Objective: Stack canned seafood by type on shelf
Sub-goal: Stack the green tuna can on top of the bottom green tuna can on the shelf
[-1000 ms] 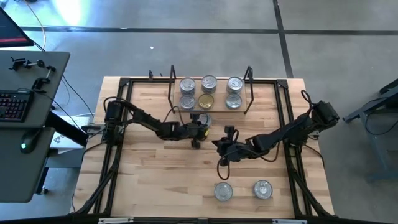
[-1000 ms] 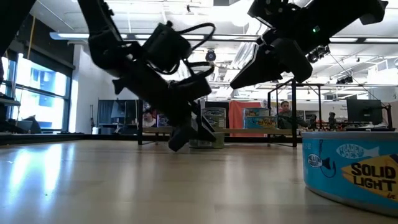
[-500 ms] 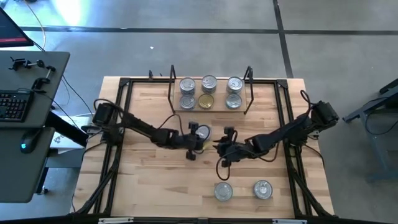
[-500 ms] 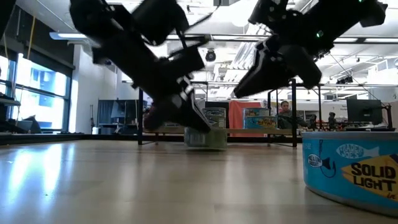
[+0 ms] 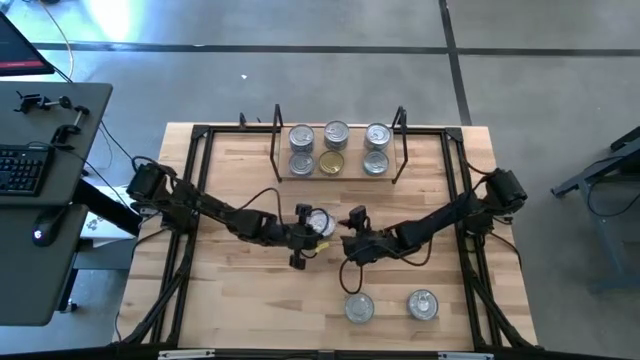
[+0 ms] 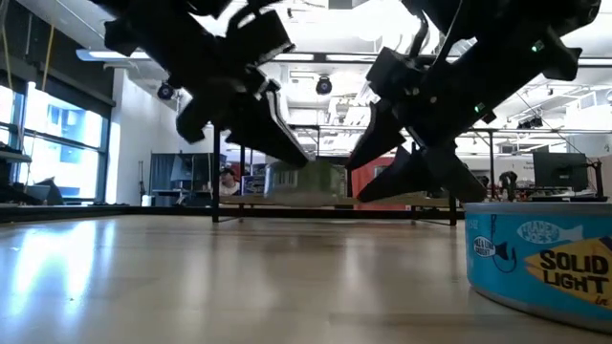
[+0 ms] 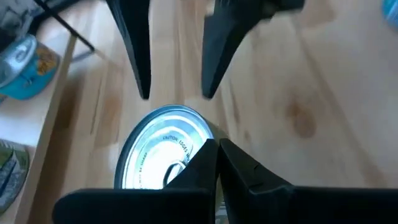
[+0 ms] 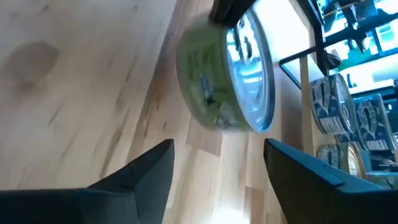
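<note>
A green-sided can [image 5: 320,222] with a silver lid hangs over the middle of the table, clear of the wood in the low view [image 6: 306,180]. My left gripper [image 5: 306,237] is shut on it. My right gripper [image 5: 348,238] stands open just right of the can, its fingers [image 7: 138,56] close beside it without touching. The shelf [image 5: 353,170] at the far edge holds several cans in two rows, one with a gold lid [image 5: 332,163]. My left gripper has its shut fingertips [image 7: 208,158] on the can's silver lid [image 7: 155,162], by the pull ring [image 7: 175,176]; the fingers hide exactly what they pinch. They slant down from the table's left. The can hangs lifted clear, lid up.
Two silver-lidded cans [image 5: 359,307] [image 5: 422,303] stand near the table's front edge; one is the blue tin [image 6: 545,263] close in the low view. Black frame rails [image 5: 190,200] run along the table's sides. Bare wood lies at the near left.
My left gripper has shut on the can in front of the shelf, lifted it off the table and carried it toward the near edge. My right gripper has rolled, sunk a little and opened beside the can.
</note>
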### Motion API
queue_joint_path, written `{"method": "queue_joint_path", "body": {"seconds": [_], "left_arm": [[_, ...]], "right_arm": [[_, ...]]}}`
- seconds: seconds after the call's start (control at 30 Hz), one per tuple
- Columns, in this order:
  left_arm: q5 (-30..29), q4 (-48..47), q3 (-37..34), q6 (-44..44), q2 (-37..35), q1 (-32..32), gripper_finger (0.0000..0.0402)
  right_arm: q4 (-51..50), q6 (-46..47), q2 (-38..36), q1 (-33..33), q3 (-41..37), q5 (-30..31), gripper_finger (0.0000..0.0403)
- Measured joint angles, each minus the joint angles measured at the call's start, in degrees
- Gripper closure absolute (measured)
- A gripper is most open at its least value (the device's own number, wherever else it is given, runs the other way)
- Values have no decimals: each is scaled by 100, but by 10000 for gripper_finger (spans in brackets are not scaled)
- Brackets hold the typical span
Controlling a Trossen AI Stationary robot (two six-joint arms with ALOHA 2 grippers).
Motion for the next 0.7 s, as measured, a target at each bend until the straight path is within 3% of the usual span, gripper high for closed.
{"method": "queue_joint_path", "body": {"seconds": [0.23, 0.47, 0.7], "left_arm": [[578, 1721, -1367, -79, -898, -110, 401], [1528, 3537, -2866, -12, -2001, -139, 401], [1811, 4107, -3361, 94, -2459, -142, 401]], "right_arm": [[63, 391, -16, -203, -216, -98, 162], [2701, 253, -16, -422, -776, -1617, 162], [3336, -435, -18, -450, -464, -1651, 162]]}}
